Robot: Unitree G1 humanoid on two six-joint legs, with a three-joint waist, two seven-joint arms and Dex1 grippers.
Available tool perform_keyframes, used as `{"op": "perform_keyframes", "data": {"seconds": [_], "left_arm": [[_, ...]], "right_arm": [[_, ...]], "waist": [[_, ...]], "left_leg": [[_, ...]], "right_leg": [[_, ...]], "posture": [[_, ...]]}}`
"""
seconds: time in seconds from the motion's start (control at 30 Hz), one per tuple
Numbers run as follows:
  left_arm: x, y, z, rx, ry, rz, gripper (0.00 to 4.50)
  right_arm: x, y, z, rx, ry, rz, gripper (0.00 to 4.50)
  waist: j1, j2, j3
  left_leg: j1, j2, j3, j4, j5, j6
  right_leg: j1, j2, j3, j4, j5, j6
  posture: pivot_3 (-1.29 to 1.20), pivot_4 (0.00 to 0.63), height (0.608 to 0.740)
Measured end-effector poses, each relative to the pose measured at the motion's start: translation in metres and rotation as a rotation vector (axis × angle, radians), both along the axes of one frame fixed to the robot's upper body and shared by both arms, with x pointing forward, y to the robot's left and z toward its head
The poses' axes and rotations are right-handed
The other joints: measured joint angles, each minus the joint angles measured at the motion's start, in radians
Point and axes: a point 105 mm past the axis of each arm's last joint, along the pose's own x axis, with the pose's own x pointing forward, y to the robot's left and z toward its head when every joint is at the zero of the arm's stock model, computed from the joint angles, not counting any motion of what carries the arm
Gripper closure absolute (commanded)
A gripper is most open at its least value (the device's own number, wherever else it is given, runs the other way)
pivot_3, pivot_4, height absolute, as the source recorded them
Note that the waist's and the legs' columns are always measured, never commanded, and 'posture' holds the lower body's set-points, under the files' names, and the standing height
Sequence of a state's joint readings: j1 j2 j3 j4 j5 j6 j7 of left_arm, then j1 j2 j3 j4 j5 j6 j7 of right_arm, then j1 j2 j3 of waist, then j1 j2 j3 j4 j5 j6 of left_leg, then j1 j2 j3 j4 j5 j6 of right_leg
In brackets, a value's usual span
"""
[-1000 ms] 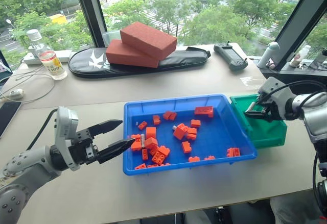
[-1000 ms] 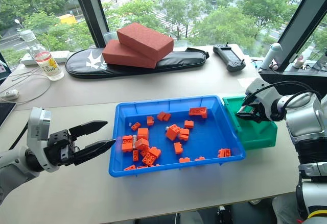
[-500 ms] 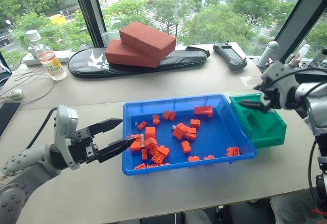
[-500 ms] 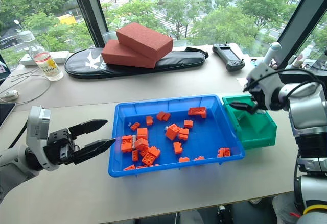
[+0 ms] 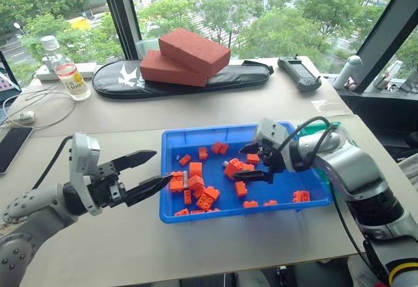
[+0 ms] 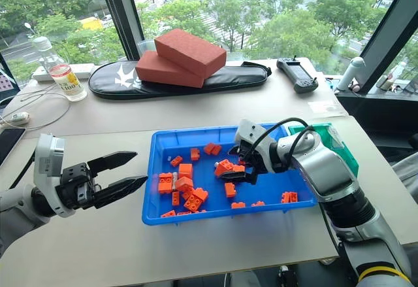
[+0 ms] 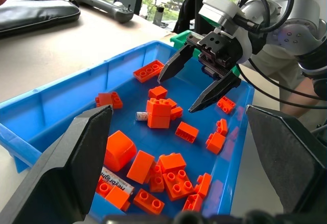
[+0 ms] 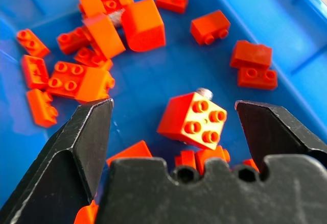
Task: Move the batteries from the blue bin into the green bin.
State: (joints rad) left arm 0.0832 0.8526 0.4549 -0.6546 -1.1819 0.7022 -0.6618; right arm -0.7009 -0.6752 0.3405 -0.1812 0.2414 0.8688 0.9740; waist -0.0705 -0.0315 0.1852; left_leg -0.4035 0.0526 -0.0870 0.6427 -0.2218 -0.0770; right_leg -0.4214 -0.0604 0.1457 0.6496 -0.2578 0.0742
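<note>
**Right arm reaching into the blue bin, fingers spread**

I have the right gripper (image 5: 255, 162) over the middle of the blue bin (image 5: 171, 144), arm bent across from the right side and the wrist angled down and toward my left. Its two black fingers stand wide apart with nothing between them. In the right wrist view they straddle a square orange brick (image 8: 193, 120), hanging above it, and a small grey battery end (image 8: 204, 92) peeks out from behind that brick; in the left wrist view the same battery (image 7: 141, 116) lies on the bin floor just beside the brick stack.

My left gripper (image 5: 146, 173) sits outside the bin, just off its left wall, held level and pointing toward the bin. Its fingers are also apart and empty, the tips close to the rim.

A second battery (image 5: 185, 182) lies among the orange bricks (image 5: 206, 198) clustered near the bin's left end; the left wrist view shows its printed label (image 7: 117, 178).

The green bin (image 6: 337, 144) stands against the blue bin's right side, mostly hidden behind my right forearm. I cannot tell what is inside it.
</note>
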Motion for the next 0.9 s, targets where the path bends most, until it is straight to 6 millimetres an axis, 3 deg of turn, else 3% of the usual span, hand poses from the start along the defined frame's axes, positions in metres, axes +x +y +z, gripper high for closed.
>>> {"op": "perform_keyframes", "data": {"seconds": [0.17, 0.5, 0.63, 0.8, 0.9], "left_arm": [[0.000, 0.000, 0.000, -0.001, 0.001, 0.004, 0.00], [0.000, 0.001, -0.002, -0.001, 0.009, 0.013, 0.00], [0.000, 0.001, -0.002, -0.001, 0.009, 0.014, 0.00], [0.000, 0.001, -0.002, 0.000, 0.009, 0.014, 0.00], [0.000, 0.001, -0.002, 0.000, 0.009, 0.014, 0.00]], "right_arm": [[0.003, 0.008, -0.007, 0.021, 0.025, -0.028, 0.03], [0.011, 0.004, -0.021, 0.015, 0.077, -0.105, 0.03], [0.011, 0.006, -0.022, 0.020, 0.080, -0.106, 0.99], [0.012, 0.007, -0.022, 0.025, 0.078, -0.105, 2.74], [0.013, 0.008, -0.017, 0.032, 0.062, -0.102, 2.74]], "waist": [[0.000, 0.000, 0.000], [0.000, 0.000, 0.000], [0.000, 0.000, 0.000], [0.000, 0.000, 0.000], [0.000, 0.000, 0.000]], "left_leg": [[0.000, 0.000, 0.000, 0.000, 0.000, 0.000], [0.000, 0.000, 0.000, 0.000, 0.000, 0.000], [0.000, 0.000, 0.000, 0.000, 0.000, 0.000], [0.000, 0.000, 0.000, 0.000, 0.000, 0.000], [0.000, 0.000, 0.000, 0.000, 0.000, 0.000]], "right_leg": [[0.000, 0.000, 0.000, 0.000, 0.000, 0.000], [0.000, 0.000, 0.000, 0.000, 0.000, 0.000], [0.000, 0.000, 0.000, 0.000, 0.000, 0.000], [0.000, 0.000, 0.000, 0.000, 0.000, 0.000], [0.000, 0.000, 0.000, 0.000, 0.000, 0.000]], "posture": [[0.00, 0.150, 0.740], [0.00, 0.150, 0.740], [0.00, 0.150, 0.740], [0.00, 0.150, 0.740], [0.00, 0.150, 0.740]]}}
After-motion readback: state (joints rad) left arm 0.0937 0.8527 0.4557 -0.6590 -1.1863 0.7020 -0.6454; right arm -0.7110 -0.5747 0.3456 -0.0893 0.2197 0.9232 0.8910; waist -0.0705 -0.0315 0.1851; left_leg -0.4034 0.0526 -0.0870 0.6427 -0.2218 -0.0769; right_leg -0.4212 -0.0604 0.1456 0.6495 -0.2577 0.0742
